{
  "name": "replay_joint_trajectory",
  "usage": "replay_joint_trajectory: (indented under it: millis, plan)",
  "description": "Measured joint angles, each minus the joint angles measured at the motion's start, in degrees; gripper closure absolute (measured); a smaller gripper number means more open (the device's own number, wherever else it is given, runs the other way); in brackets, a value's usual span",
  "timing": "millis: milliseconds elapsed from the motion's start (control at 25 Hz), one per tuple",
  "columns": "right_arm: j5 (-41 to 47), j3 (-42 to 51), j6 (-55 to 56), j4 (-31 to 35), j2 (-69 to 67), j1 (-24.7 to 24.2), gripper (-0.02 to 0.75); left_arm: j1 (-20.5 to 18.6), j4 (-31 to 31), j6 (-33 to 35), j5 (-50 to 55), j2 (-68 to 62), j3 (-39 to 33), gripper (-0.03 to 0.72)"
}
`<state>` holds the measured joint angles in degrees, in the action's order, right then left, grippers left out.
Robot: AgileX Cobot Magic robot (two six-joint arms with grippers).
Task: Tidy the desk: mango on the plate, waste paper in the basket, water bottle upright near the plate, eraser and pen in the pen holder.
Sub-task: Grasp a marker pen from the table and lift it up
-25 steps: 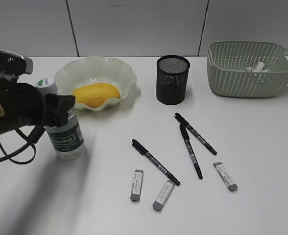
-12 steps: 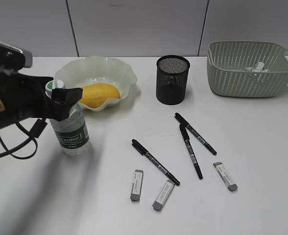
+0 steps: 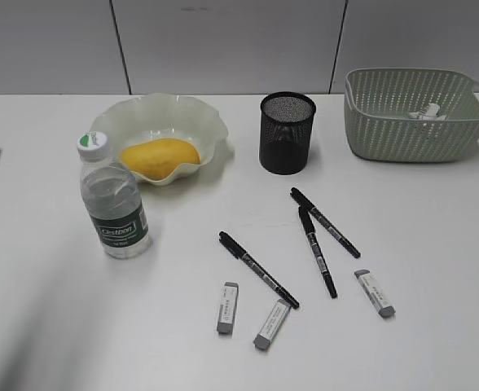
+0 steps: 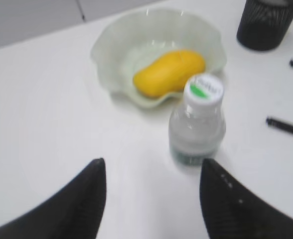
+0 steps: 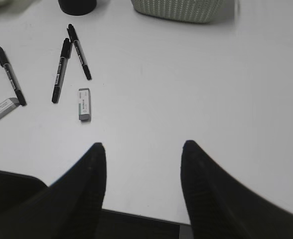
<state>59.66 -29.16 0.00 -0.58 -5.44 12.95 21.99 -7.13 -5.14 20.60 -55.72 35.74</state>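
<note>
- Yellow mango [image 3: 160,157] lay in the plate [image 3: 203,114], and white paper [image 3: 425,112] sat in the basket [image 3: 386,130] at the desk's [image 3: 435,244] two o'clock; both steps looked done.
- Clear bottle [image 3: 113,198] stood upright at the plate's seven o'clock, just beside it, with nothing gripping it, so that step also looked finished.
- Left gripper [image 4: 151,199] hung above the desk at the bottle's six o'clock in its wrist view, jaws apart and empty.
- Right gripper [image 5: 142,184] hovered over bare desk, jaws apart and empty, with pens and an eraser at its ten o'clock.
- Three pens [image 3: 258,270] and three erasers [image 3: 227,308] lay loose at the six o'clock side of the holder [image 3: 287,132]; they were probably the step in hand.
- Next move, as I judged it: one gripper descends over a pen, closes across its thin barrel, then tips it into the holder.
- Bottle label read "Cestbon"; printing on the pens and erasers was too small to read.
</note>
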Motion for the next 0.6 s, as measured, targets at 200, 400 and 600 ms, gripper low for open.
replay_joint_trajectory:
  millis: [200, 400, 600]
  plan:
    - [-0.1, 0.0, 0.0, 0.0, 0.0, 0.0, 0.351, -0.1, -1.3, -1.1, 33.7, 20.5, 1.5, 0.273]
    - [-0.1, 0.0, 0.0, 0.0, 0.0, 0.0, 0.357, -0.1, -1.1, -2.4, 44.2, 38.9, 1.4, 0.278]
    - [-0.1, 0.0, 0.3, 0.3, 0.0, 0.0, 0.360, -0.1, 2.5, -2.4, 43.3, 51.4, -2.3, 0.279]
